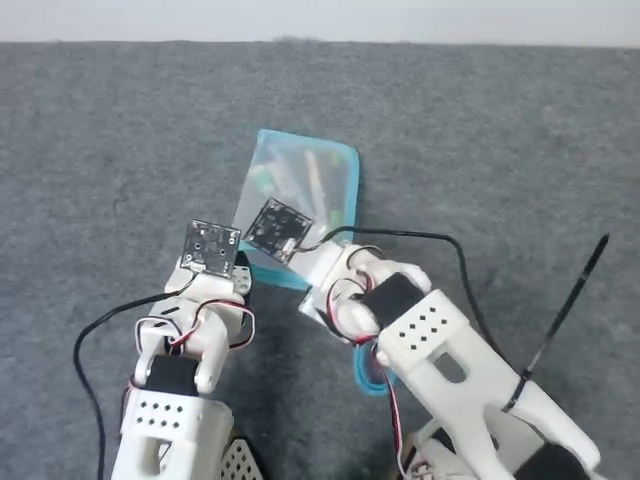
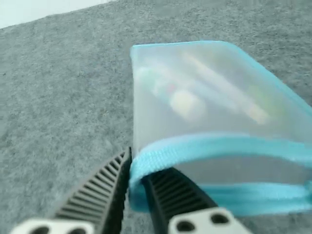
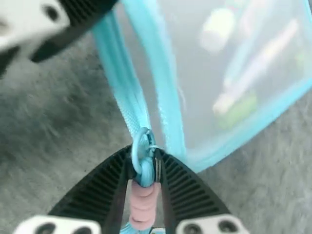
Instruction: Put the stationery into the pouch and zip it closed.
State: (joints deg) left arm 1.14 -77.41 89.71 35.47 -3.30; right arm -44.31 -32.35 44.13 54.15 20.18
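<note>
Already the stationery [image 3: 253, 68] lies inside the pouch [image 1: 300, 180]; the left claw [image 2: 137, 170] pinches its corner, the right claw [image 3: 145, 161] clamps the zip pull [image 3: 140, 144]. Zipping shut looks undone.

A robot lab bench: grey felt-covered tabletop [image 1: 100, 120] against a plain white wall [image 1: 300, 20].

Stationery [image 2: 187, 105] blurry thru pouch [image 2: 219, 146] (types unclear).

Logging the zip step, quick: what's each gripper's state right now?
Left gripper: closed on the pouch, at its zipper-edge corner.
Right gripper: closed on the zipper pull.
</note>
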